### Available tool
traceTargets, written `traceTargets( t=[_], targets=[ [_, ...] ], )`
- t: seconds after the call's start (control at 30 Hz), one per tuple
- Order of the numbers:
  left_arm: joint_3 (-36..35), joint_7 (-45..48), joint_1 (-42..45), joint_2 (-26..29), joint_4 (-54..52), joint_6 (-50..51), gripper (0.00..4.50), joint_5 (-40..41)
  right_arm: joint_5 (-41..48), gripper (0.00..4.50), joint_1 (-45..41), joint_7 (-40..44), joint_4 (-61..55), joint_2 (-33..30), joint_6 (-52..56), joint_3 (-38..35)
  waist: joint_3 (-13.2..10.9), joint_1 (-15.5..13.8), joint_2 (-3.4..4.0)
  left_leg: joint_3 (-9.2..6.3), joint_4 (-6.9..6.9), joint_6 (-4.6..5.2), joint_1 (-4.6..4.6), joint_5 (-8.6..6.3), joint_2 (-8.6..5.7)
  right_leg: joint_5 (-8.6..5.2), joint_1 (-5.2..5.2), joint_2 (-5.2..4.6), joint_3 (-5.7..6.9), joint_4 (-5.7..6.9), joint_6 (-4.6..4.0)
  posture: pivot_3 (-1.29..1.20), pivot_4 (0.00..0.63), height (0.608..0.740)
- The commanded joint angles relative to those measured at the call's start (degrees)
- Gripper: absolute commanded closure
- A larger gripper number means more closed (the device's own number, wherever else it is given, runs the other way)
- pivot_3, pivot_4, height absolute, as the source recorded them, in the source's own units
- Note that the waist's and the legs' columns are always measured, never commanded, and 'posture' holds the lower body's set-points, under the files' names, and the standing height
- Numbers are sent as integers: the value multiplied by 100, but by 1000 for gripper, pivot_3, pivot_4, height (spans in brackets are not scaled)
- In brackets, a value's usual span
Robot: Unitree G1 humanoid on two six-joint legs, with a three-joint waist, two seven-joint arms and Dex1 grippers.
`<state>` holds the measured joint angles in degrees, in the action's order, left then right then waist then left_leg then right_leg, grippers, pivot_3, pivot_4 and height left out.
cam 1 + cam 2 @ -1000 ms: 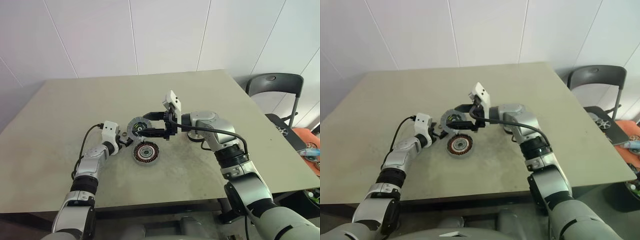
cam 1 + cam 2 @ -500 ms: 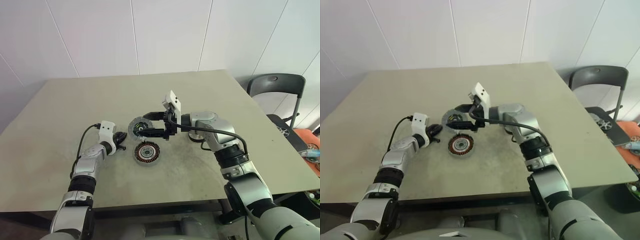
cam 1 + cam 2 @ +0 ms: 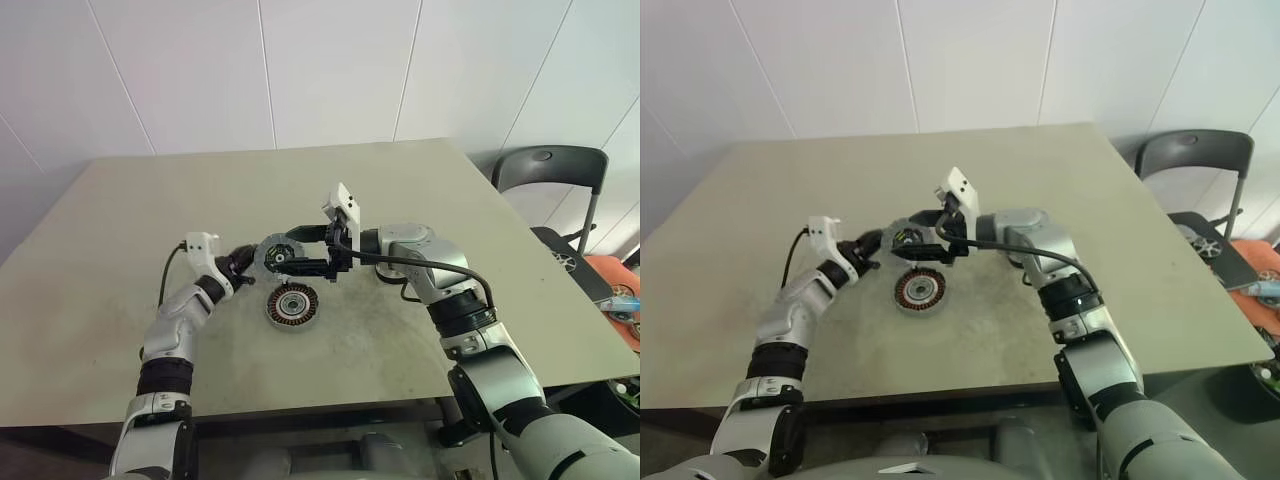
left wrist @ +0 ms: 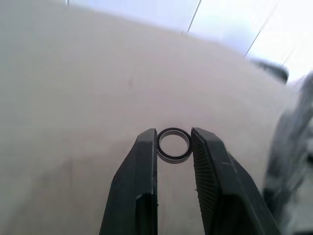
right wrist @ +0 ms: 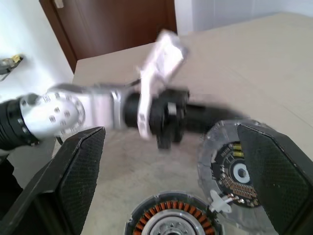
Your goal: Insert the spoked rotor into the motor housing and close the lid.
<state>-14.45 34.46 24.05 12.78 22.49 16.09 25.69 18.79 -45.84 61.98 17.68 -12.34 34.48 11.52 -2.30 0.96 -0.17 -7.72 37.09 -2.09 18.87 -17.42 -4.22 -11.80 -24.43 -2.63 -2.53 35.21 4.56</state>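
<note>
Housing, the round dark-grey copper-wound motor housing point(image 3: 292, 305), sits uncovered on the tabletop point(image 3: 120, 230); left gripper point(image 4: 173, 147) pinches a small thin dark ring point(image 4: 173, 145); right gripper point(image 3: 290, 252), wide open, brackets the flat ribbed grey lid point(image 3: 272, 256). Closing remains.

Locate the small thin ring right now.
The small ring is pinched in the left tool, raised off the table, just left of the lid.

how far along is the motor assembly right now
Done: cannot confirm anything. The motor housing sits open on the table, copper windings showing, with something silvery at its centre; I cannot tell if that is the spoked rotor.
In hand: the left gripper pinches a thin ring; the right gripper stands wide open at the lid.
Left: closing the lid onto the housing.
</note>
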Motion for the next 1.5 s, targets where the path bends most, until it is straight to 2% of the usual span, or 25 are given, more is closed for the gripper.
traceTargets(
  t=[0.03,0.37,0.6,0.7,0.87,1.27,1.5],
  targets=[
    [-142,96,22,15,-387,129,3834,332,49,0,-90,-14,-94,34,-113,-44,0,-9,0,0,0,0,0,0,0,0,0,0,0,0,0,0,0,740],
    [-227,549,-81,34,-1045,395,3834,1088,41,0,-46,-16,-94,-17,-135,-52,0,-13,0,1,2,0,2,0,-1,0,1,1,0,-1,-1,0,0,740],
    [-56,1167,-403,396,-1627,167,3834,1052,66,0,127,354,-285,-278,-99,103,0,-13,0,3,1,0,1,0,-1,0,2,3,-1,-2,-1,0,0,740],
    [237,1579,-640,728,-1914,97,3834,818,38,0,174,450,-326,-410,-106,163,-1,-3,1,6,1,0,1,0,0,-1,1,3,-2,-3,-1,0,0,740],
    [879,1702,-847,1173,-1835,-155,3834,23,-434,0,211,483,-150,-718,-349,548,-1,-15,2,10,2,0,-9,0,-1,-6,11,5,-3,-3,5,0,0,740],
    [1464,1532,-747,1063,-1275,-345,3834,-659,-577,0,253,344,-56,-743,-343,530,-1,-23,1,8,3,1,-8,0,1,-5,10,5,-4,-3,3,0,0,740],
    [1569,1763,-723,898,-1434,-103,3834,-465,-706,0,364,239,-89,-749,-334,554,-1,-24,1,7,3,1,-7,0,1,-2,9,3,-4,-4,0,0,0,740]
  ],
)
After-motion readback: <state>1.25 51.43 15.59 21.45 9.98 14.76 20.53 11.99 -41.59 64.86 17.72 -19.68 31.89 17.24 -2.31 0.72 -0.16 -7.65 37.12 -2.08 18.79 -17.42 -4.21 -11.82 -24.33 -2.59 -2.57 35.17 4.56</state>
